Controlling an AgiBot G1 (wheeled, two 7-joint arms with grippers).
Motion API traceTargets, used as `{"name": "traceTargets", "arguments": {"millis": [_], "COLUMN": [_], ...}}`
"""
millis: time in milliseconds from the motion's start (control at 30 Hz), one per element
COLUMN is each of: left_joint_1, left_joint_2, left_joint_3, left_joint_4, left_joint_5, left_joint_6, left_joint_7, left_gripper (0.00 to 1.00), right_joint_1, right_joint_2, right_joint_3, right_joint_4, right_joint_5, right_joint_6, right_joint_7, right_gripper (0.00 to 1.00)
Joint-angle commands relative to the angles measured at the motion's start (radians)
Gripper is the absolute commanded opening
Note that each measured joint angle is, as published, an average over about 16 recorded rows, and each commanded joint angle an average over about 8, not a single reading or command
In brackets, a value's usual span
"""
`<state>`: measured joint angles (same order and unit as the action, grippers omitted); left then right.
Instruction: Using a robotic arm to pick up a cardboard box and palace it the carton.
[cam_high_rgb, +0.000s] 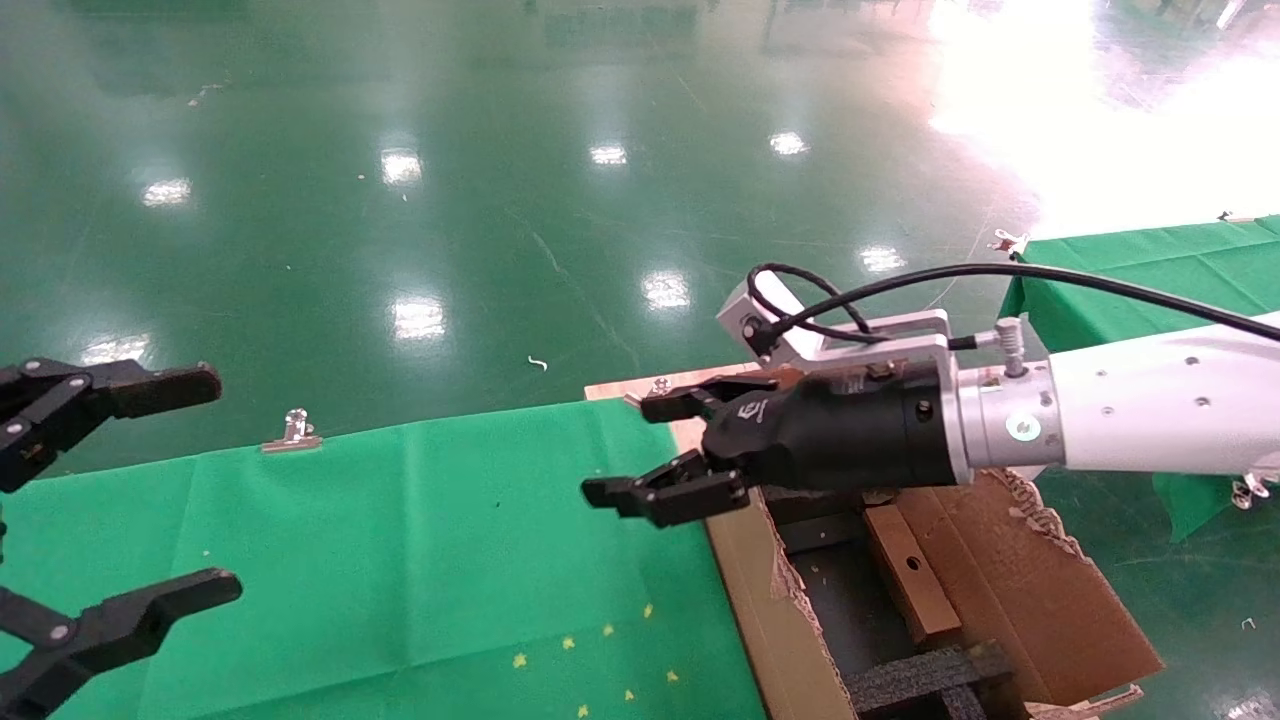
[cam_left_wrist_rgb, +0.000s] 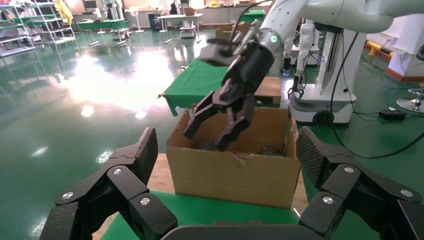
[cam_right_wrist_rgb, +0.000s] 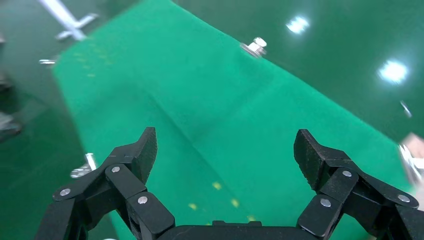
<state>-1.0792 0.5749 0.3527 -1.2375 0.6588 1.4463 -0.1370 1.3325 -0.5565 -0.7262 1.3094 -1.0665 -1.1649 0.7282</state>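
Pictured: green-draped tabletop (cam_high_rgb: 400, 560), bare of any box to fetch. Beside it, the carton (cam_high_rgb: 1010, 590), flaps torn, a cardboard box (cam_high_rgb: 908, 572) already lying inside. Above its near edge, right pincer (cam_high_rgb: 650, 450) spread wide, gripping nothing. Left pincer (cam_high_rgb: 140, 490) likewise released, parked. Best practice: lift straight clear of ragged flaps.

We see only the fingers of the left gripper (cam_high_rgb: 215, 490); its arm is cut off at the edge. The robotic arm (cam_high_rgb: 1150, 405) runs off the right side. The carton (cam_high_rgb: 1010, 590) is cut off at the bottom, and the wrist hides part of the cardboard box (cam_high_rgb: 910, 575).
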Motion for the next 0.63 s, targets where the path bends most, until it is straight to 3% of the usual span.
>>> {"name": "traceTargets", "arguments": {"millis": [33,467,633], "left_joint_1": [0.000,0.000,0.000], "left_joint_2": [0.000,0.000,0.000], "left_joint_3": [0.000,0.000,0.000], "left_joint_4": [0.000,0.000,0.000], "left_joint_5": [0.000,0.000,0.000], "left_joint_6": [0.000,0.000,0.000], "left_joint_7": [0.000,0.000,0.000], "left_gripper": [1.00,1.00,1.00], "right_joint_1": [-0.028,-0.208,-0.246], "right_joint_2": [-0.006,-0.044,-0.052], "right_joint_3": [0.048,0.360,0.425], "right_joint_4": [-0.003,-0.020,-0.024], "right_joint_5": [0.036,0.271,0.320], "right_joint_6": [-0.036,-0.267,-0.315], "right_joint_7": [-0.058,-0.436,-0.515], "right_gripper": [1.00,1.00,1.00]}}
